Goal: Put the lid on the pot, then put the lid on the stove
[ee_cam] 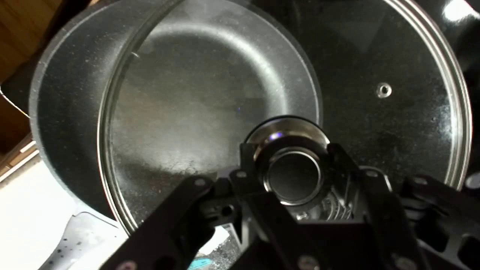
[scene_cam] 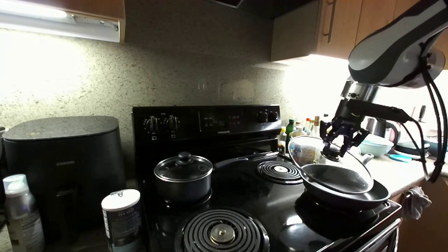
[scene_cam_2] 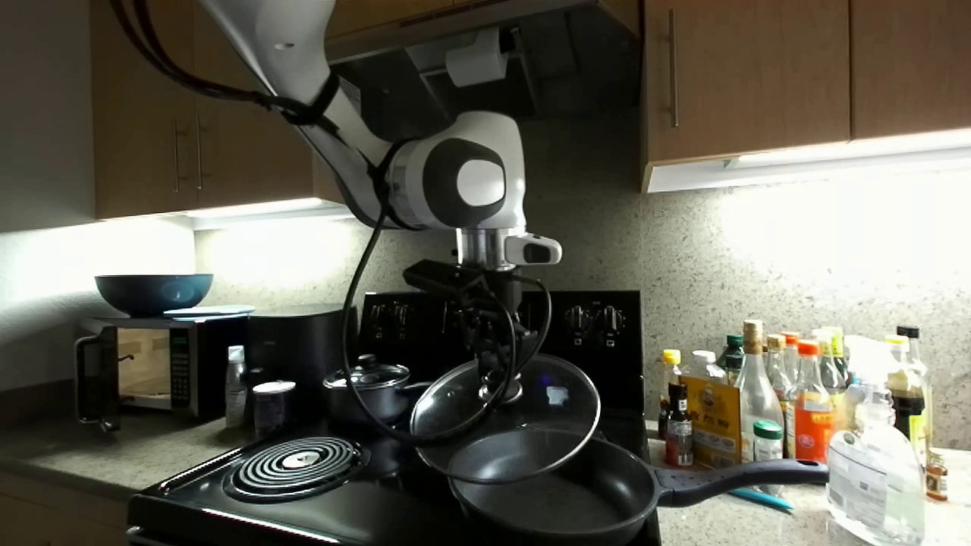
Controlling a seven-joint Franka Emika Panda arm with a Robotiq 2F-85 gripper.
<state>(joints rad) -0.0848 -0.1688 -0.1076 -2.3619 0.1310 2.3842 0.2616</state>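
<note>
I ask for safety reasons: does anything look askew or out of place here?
Yes: the glass lid, its knob in the gripper, is tilted and off-centre over the frying pan, leaving part uncovered. In an exterior view, the microwave door also stands open.

Both exterior views across the stove (scene_cam: 241, 192) toward the wall (scene_cam_2: 804, 288), wrist view close above the lid (ee_cam: 288, 129)

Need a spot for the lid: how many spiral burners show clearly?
2: front-left burner and rear-right burner; more may hide under the deep pot and frying pan.
</note>
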